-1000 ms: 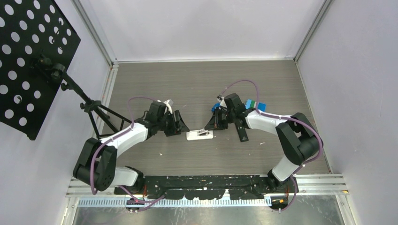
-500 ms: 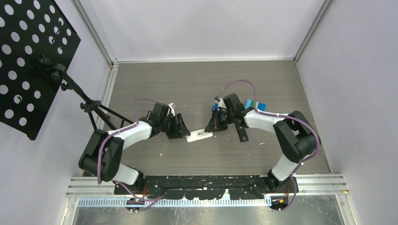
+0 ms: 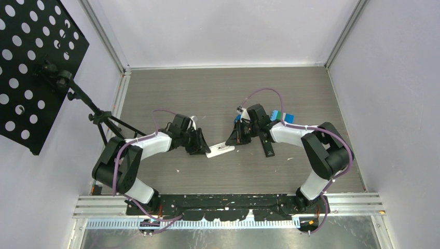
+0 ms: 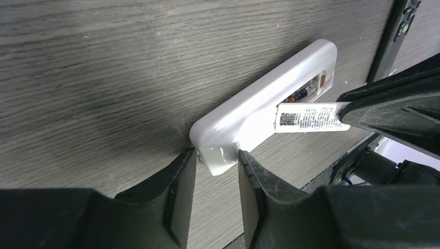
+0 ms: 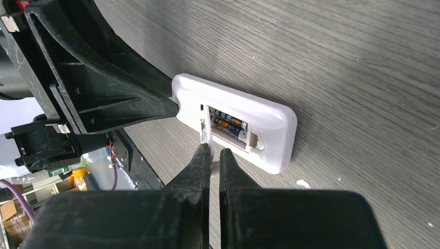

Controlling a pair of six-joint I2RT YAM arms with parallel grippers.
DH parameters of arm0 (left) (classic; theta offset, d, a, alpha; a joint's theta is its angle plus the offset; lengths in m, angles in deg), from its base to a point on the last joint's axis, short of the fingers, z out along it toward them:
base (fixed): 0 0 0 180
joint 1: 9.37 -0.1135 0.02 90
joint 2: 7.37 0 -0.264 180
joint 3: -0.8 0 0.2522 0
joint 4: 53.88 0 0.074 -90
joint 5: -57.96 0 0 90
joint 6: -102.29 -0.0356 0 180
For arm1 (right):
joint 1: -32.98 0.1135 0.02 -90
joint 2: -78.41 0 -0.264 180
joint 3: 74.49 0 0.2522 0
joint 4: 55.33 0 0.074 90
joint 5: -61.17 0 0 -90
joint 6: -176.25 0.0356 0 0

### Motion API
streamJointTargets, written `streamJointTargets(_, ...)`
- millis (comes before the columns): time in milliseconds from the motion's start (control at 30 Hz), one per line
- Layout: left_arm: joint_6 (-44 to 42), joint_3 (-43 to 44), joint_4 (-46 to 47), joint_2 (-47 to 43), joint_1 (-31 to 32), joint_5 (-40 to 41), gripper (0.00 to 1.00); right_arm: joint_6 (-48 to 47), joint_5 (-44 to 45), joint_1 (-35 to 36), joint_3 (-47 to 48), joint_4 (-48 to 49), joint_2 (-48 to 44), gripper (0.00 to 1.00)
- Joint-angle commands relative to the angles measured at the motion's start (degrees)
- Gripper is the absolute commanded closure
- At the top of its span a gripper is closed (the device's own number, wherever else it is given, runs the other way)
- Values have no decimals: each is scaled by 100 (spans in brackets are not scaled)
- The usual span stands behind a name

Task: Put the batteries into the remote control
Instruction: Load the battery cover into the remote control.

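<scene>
The white remote control lies back-up on the table with its battery bay uncovered. Two dark batteries with orange marks lie side by side in the bay, also showing in the left wrist view as batteries. My left gripper clasps the near end of the remote, a finger against each long side. My right gripper is shut on the thin white battery cover, which stands on edge over the bay; its printed label faces the left wrist camera.
A black remote lies just right of the right gripper. Blue and green blocks sit behind the right arm. A black tripod stand with a perforated panel stands at the left. Small white crumbs dot the table.
My left arm lowered to the remote and its jaws narrowed onto the remote's left end. The remote turned slightly. The right gripper kept holding the cover almost still.
</scene>
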Motion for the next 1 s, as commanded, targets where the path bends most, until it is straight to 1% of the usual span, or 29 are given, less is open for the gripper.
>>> streamJointTargets(0,91,276,159,136,55,-63,64,-136,-32,37,-33,318,-164,97)
streamJointTargets(133,140,402,214,295,74,-29,66,-150,19,38,-54,327,-210,97)
streamJointTargets(333,121,514,354,498,74,105,67,-120,330,38,-173,328,-450,98)
streamJointTargets(533,34,613,301,663,74,150,67,-218,139,38,-201,390,-319,98)
streamJointTargets(733,-50,709,187,683,74,214,67,-290,-160,37,-294,658,-338,98)
streamJointTargets(967,-73,793,124,735,74,214,67,-409,-157,37,-273,588,-308,98)
